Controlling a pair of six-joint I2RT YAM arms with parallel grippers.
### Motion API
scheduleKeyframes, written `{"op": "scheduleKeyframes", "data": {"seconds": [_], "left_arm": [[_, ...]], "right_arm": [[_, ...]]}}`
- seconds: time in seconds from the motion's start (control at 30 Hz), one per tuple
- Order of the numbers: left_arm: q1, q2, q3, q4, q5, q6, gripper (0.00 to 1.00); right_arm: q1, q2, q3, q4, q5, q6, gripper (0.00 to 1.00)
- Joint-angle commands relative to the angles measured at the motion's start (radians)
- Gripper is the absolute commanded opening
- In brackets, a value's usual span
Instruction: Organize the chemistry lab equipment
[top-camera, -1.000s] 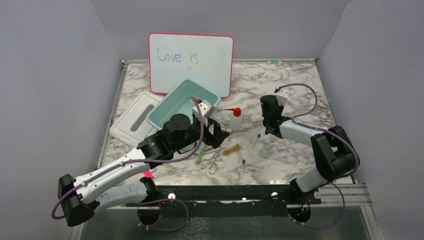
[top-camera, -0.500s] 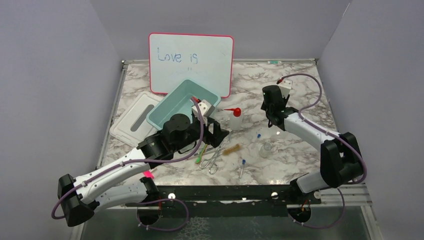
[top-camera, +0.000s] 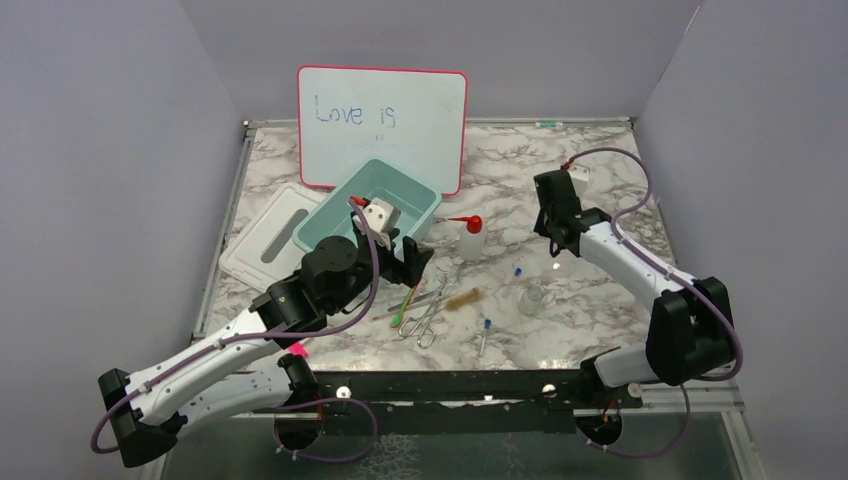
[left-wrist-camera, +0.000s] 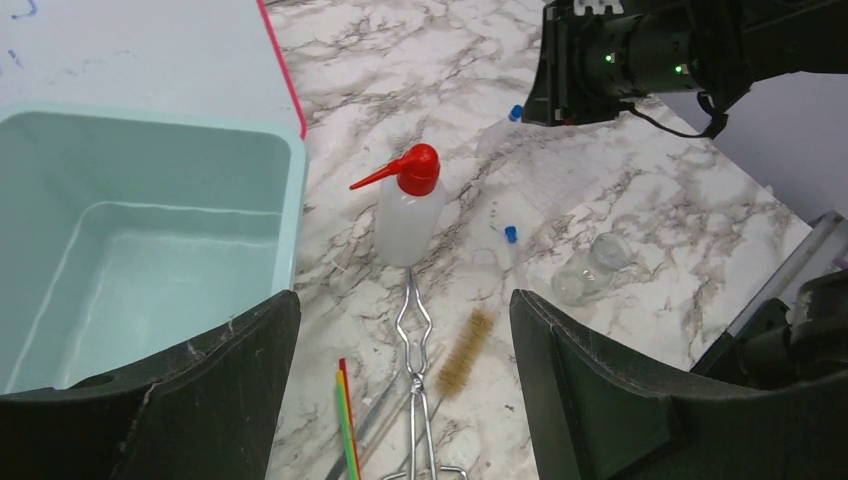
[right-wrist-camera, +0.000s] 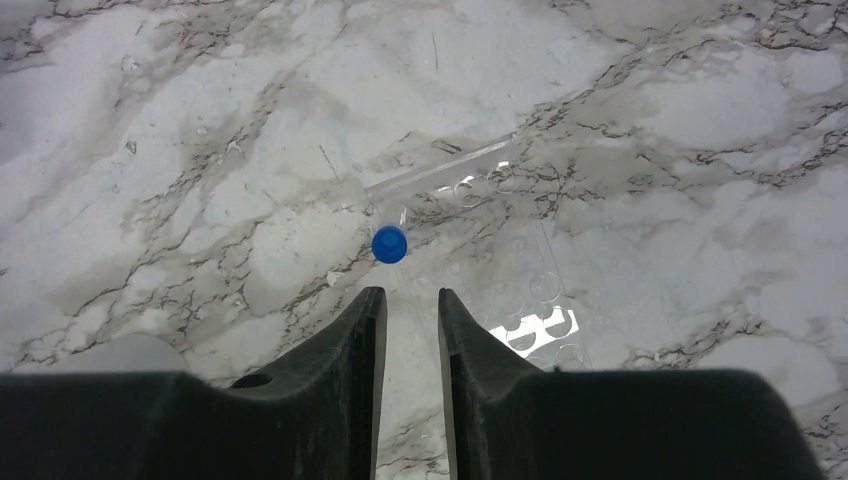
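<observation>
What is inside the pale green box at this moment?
Nothing shows inside the box: the left wrist view gives only its bare floor and walls. A finger of the left end effector covers the near part, so that part cannot be checked.

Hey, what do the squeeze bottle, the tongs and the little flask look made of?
Squeeze bottle: probably soft plastic, milky translucent body, glossy red nozzle. Tongs: metal wire, bright silvery sheen. Flask: clear with highlights, glass or hard plastic; cannot tell which.

The metal tongs (left-wrist-camera: 412, 372) run off the left wrist view's bottom edge.
</observation>
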Motion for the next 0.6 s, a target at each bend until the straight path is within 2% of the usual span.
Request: {"op": "scheduleKeyframes", "data": {"seconds": [0.0, 0.23, 0.57], "left_arm": [[-0.001, -0.007, -0.027, -0.004, -0.117, 0.002, 0.79], [0.0, -0.001, -0.035, 0.002, -0.134, 0.023, 0.79], [0.0, -0.017, -0.044, -0.003, -0.141, 0.016, 0.79]], "right_arm": [[-0.001, 0.064, 0.071, -0.085, -0.014, -0.018, 0.28], [-0.001, 0.166, 0.168, -0.129, -0.003, -0.053, 0.27], [-0.003, 0.219, 0.227, -0.137, 0.049, -0.054, 0.24]]}}
